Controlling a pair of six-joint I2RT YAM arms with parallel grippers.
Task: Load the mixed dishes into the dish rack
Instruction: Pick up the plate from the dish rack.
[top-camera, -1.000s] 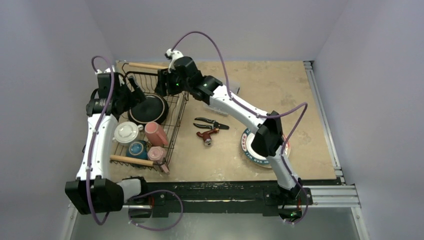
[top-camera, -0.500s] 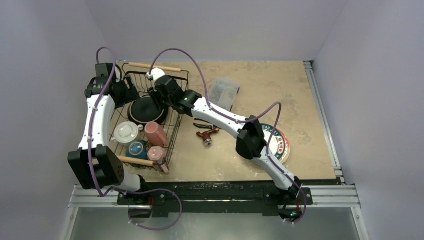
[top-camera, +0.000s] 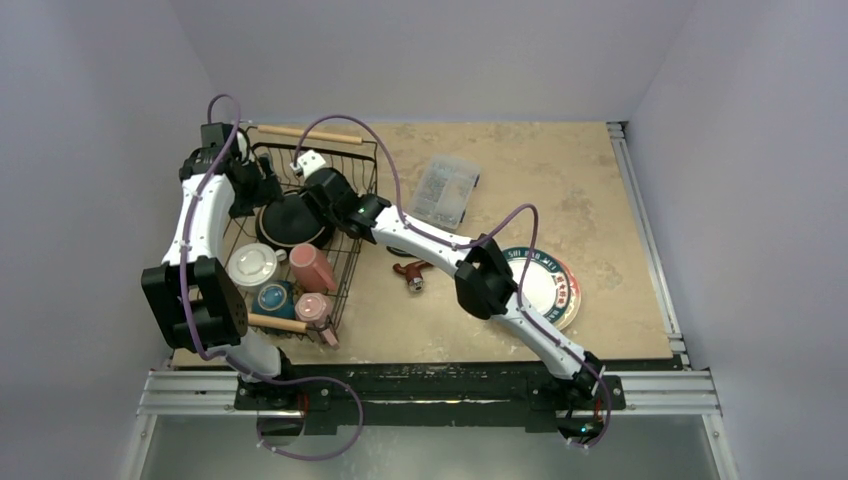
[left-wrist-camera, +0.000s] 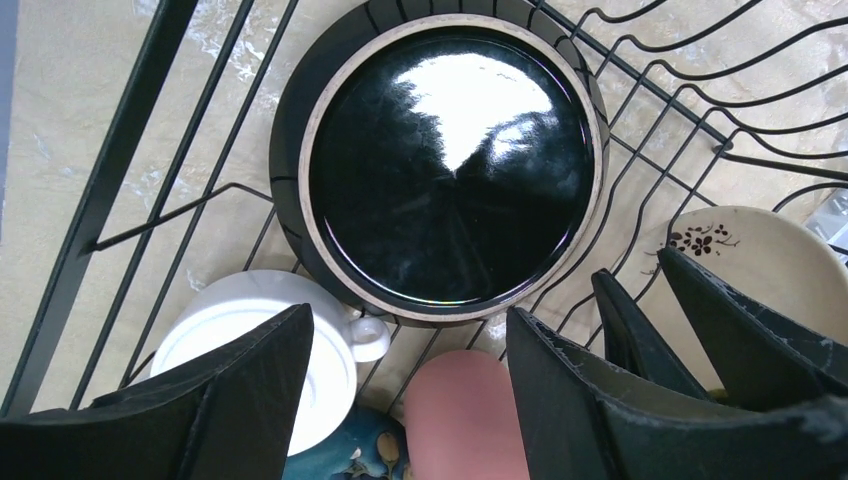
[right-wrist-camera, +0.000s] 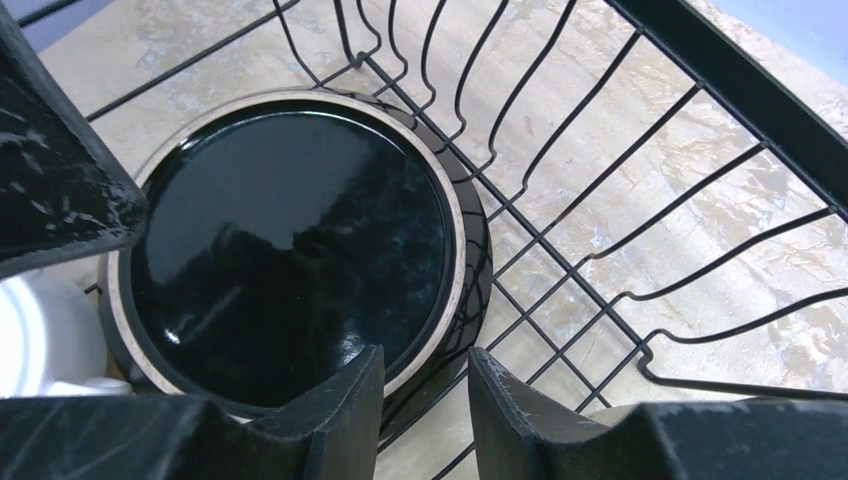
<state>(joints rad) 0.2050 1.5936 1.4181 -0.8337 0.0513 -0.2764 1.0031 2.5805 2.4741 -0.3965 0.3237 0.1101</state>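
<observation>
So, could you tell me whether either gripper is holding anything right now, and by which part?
Nothing is held. The left gripper and right gripper both hang open above the black bowl in the dish rack, jaws empty.

Lettering on one thing only: the plate (top-camera: 550, 285), flat on the table (top-camera: 600, 180) well to the right of the dish rack (top-camera: 275, 129). Printed in white capitals along the teal band of the rim, curving over the arc nearest the rack. Middle word seems to read BAR; the rest too small and blurred to spell out. Further round, on the side away from the rack, red stamp-like blocks, unreadable. On the cream saucer (left-wrist-camera: 760, 260), seen among the rack's wires, just a dark flower sprig as decoration.
</observation>
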